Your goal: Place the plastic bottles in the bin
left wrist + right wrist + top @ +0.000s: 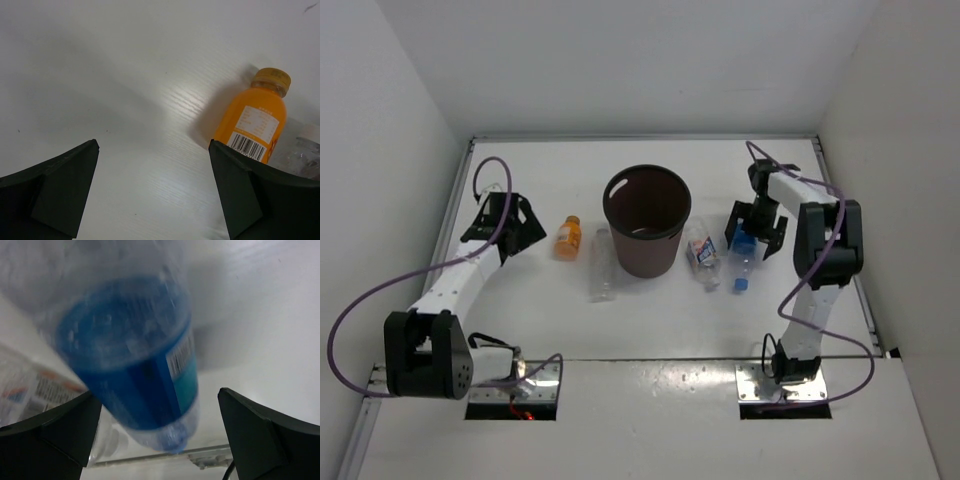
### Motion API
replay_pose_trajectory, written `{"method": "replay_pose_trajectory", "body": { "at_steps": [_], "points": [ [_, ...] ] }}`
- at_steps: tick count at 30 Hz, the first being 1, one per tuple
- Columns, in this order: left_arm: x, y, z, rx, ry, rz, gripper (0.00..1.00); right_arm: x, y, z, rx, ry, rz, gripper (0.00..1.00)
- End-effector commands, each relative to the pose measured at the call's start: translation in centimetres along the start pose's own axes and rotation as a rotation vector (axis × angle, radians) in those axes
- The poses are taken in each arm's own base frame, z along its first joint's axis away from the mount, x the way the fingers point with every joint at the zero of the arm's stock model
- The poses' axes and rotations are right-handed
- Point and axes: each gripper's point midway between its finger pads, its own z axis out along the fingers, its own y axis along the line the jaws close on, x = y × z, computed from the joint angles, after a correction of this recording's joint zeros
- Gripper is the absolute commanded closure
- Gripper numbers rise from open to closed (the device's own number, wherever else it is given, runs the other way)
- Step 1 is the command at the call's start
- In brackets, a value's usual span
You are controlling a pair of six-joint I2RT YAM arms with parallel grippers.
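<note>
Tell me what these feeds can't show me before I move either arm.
Right wrist: the blue-label bottle is blurred and fills the frame; whether the right tool touches it is unclear.
Top external: the bin is dark inside, so its contents cannot be told.
Left wrist: the slim clear bottle is mostly cut off by the frame edge and a finger of the left tool, which also hides the orange bottle base.

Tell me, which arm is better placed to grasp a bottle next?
Right, probably. The open right gripper has the blue-label bottle between its fingers, filling the right wrist view. The left gripper, also open, has only bare table between its fingers; the orange bottle lies off to one side.
</note>
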Motion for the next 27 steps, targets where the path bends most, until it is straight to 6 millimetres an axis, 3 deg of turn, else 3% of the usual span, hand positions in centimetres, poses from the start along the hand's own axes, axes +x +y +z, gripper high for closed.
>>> {"method": "replay_pose_trajectory", "body": {
  "at_steps": [1,2,3,5,6,8,9,11,12,13,15,16,18,19,20,23,24,27],
  "points": [
    [-1.2,-0.6,0.7,0.024,-0.037,0.025,0.01,-1.9,0.5,1.4,0.026,-0.027,-0.011,0.01],
    [-1.2,-0.6,0.9,0.024,-0.038,0.037,0.01,-2.1,0.6,1.7,0.028,-0.023,-0.011,0.01],
    [-1.7,-0.8,0.8,0.029,-0.047,0.034,0.01,-1.9,0.7,2.1,0.023,-0.005,-0.011,0.09],
    [-1.7,-0.9,1.0,0.030,-0.049,0.034,0.01,-2.2,0.9,2.9,0.021,-0.008,-0.011,0.14],
    [-1.7,-0.9,1.0,0.030,-0.049,0.034,0.01,-2.1,1.1,2.9,0.010,-0.003,-0.011,0.29],
    [-1.9,-1.0,1.0,0.035,-0.058,0.040,0.01,-2.4,1.2,2.9,0.005,-0.014,-0.011,0.43],
    [-1.9,-1.0,1.0,0.035,-0.058,0.040,0.01,-2.4,1.2,2.9,0.005,-0.014,-0.002,0.62],
    [-1.6,-0.8,1.1,0.030,-0.050,0.043,0.01,-2.6,1.0,2.3,0.019,-0.026,-0.001,0.74],
    [-1.8,-1.0,1.2,0.035,-0.058,0.040,0.01,-2.9,1.1,1.2,0.009,-0.048,0.008,0.88],
    [-1.7,-1.1,1.1,0.043,-0.053,0.041,0.01,-3.4,1.1,0.3,0.013,-0.074,0.009,0.92],
    [-1.7,-1.1,1.1,0.043,-0.053,0.041,0.01,-5.2,1.1,-3.1,0.018,-0.161,0.025,0.92],
    [-1.6,-1.3,1.1,0.052,-0.048,0.041,0.01,-6.8,1.5,-6.8,-0.015,-0.262,0.033,0.92],
    [-1.5,-1.5,1.1,0.060,-0.043,0.031,0.01,-8.1,1.5,-11.0,-0.032,-0.367,0.057,0.92],
    [-1.1,-1.3,1.2,0.056,-0.036,0.033,0.01,-8.9,2.3,-14.1,-0.075,-0.443,0.068,0.92],
    [-1.1,-1.3,1.2,0.056,-0.036,0.033,0.01,-8.9,2.3,-17.8,-0.123,-0.528,0.086,0.92],
    [-0.9,-1.6,1.1,0.079,-0.031,0.022,0.01,-9.6,4.0,-24.9,-0.305,-0.715,0.084,0.92],
    [-0.8,-1.7,1.1,0.087,-0.027,0.023,0.01,-9.3,4.9,-28.4,-0.392,-0.809,0.066,0.92],
    [-0.8,-2.3,0.9,0.123,-0.028,0.010,0.01,-8.7,7.1,-33.7,-0.572,-0.918,0.010,0.96]
  ]
}}
